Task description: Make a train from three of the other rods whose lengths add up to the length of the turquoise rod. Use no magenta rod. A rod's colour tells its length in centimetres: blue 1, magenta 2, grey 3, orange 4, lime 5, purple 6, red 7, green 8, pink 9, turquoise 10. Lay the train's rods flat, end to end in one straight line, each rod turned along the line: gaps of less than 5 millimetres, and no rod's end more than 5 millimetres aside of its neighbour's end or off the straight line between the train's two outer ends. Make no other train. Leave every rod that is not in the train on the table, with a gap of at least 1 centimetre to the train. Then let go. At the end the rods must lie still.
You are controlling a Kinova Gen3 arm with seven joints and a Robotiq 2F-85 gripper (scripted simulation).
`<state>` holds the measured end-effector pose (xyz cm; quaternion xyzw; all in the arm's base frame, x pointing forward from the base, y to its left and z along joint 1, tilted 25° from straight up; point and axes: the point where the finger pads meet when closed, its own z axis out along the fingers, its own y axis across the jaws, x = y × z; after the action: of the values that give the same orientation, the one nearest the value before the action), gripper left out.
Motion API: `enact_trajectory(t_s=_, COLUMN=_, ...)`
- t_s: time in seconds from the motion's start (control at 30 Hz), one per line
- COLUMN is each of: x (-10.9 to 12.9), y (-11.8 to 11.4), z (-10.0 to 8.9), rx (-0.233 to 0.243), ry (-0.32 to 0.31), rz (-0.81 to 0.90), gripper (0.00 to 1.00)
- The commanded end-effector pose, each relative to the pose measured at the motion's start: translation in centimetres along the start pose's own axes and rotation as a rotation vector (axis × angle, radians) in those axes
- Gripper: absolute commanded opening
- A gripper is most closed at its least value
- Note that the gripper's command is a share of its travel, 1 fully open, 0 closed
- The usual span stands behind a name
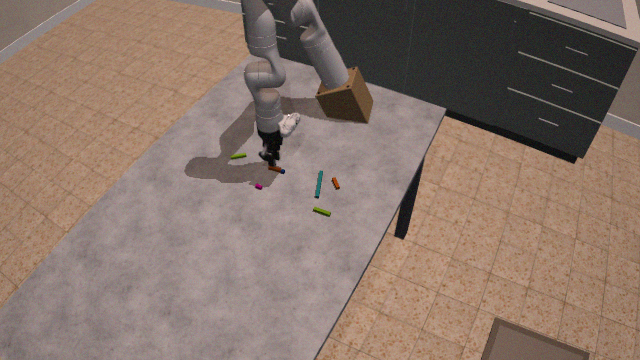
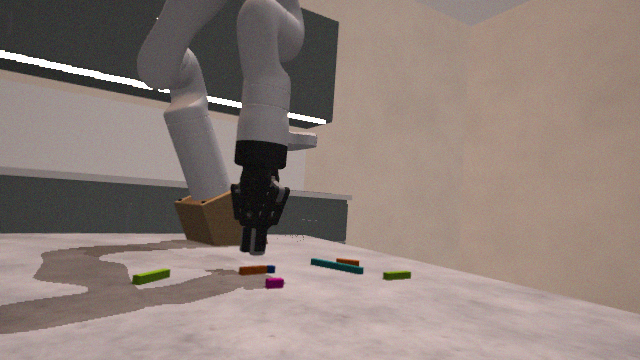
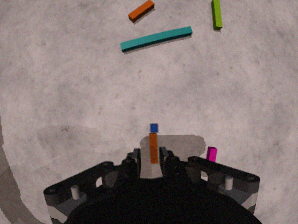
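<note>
Gripper (image 2: 253,246) hangs above the table (image 1: 210,260), fingers slightly parted and holding nothing. Directly beneath lies an orange rod (image 2: 253,270) with a blue rod (image 2: 270,268) at its far end. Magenta rod (image 2: 274,283) lies just beside. Farther off lie the turquoise rod (image 2: 336,266), another orange rod (image 2: 347,261), and two lime rods (image 2: 397,275) (image 2: 151,276).

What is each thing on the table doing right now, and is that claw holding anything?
Gripper: slightly open, empty, hovering over the rods.
Near orange rod: lying flat, free.
Blue rod: flat, at that orange rod's end.
Magenta rod: flat, alone.
Turquoise rod: flat, untouched.
Far orange rod: flat, beside the turquoise rod, apart.
Shadow-side lime rod: flat, alone.
Other lime rod: flat, alone.
</note>
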<state>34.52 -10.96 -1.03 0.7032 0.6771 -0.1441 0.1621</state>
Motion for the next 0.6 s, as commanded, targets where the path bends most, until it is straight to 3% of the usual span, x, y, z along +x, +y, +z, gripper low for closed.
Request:
enact_trajectory(t_s=0.0, x=0.1, y=0.4, z=-2.3, rx=-0.015, ry=0.005, rz=-0.012, gripper=0.24)
enact_trajectory(t_s=0.23, x=0.2, y=0.6, z=-5.6, rx=-0.019, ry=0.007, rz=-0.012, gripper=0.24)
enact_trajectory(t_s=0.57, x=0.3, y=0.7, z=-6.6, rx=-0.024, ry=0.009, rz=-0.012, gripper=0.24)
